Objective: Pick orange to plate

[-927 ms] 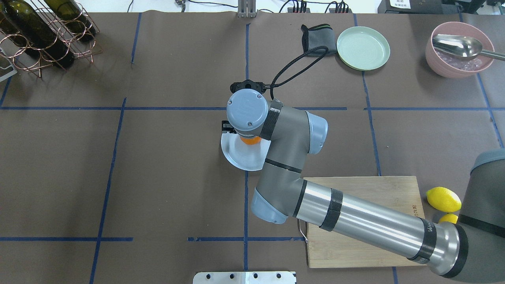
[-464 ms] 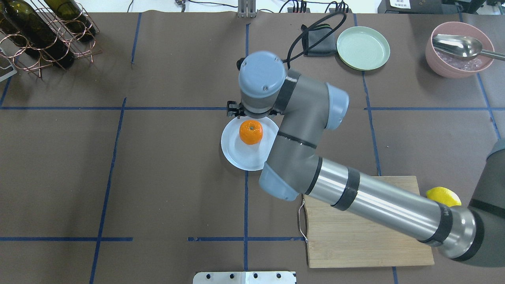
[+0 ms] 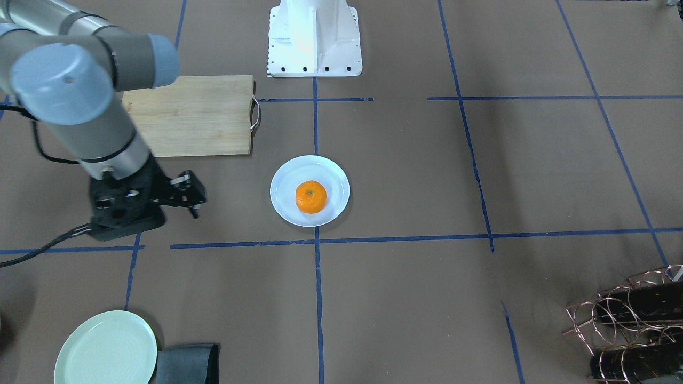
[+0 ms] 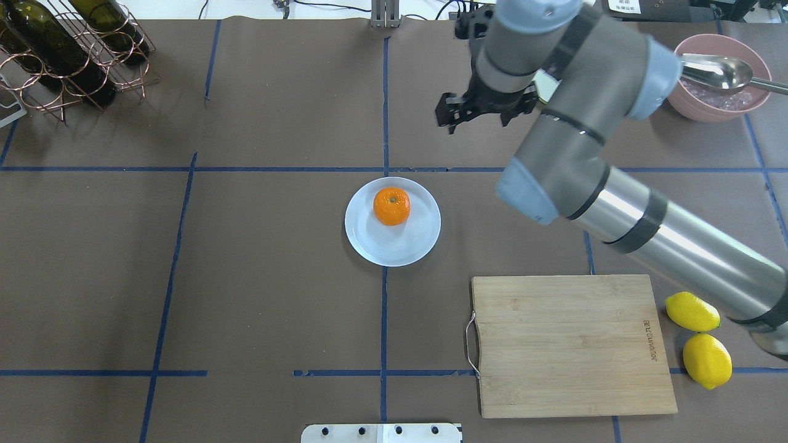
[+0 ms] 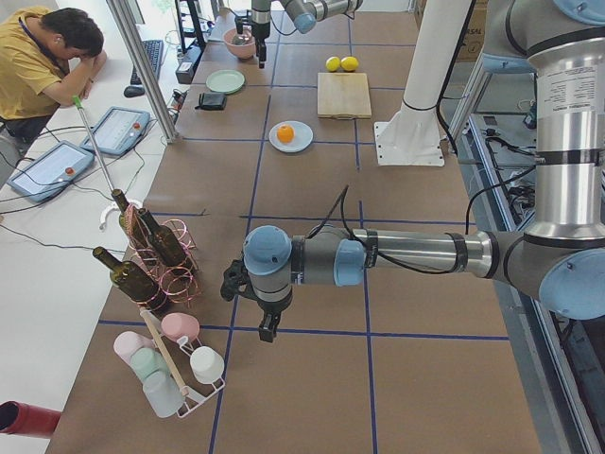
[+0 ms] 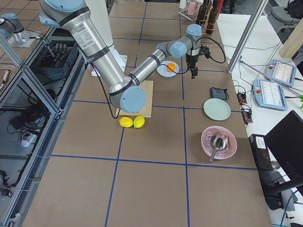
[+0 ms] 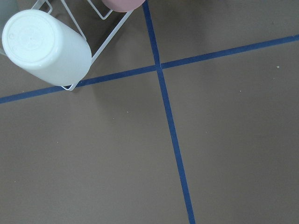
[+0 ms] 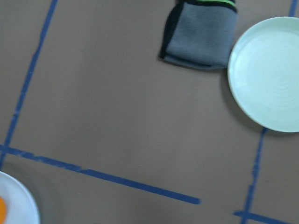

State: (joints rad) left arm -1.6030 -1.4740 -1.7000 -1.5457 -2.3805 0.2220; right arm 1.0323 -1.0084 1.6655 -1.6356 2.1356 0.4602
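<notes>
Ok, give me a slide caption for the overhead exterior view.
A small round orange sits on the shallow bluish-white plate; the right gripper, open, stands apart beyond it.

The only lettering is a small dark brand mark [image 4: 647, 339] stamped sideways near the right edge of the wooden cutting board [image 4: 572, 344], too small to read surely, and a white label [image 4: 623, 5] beyond the tabletop, likewise illegible.
</notes>
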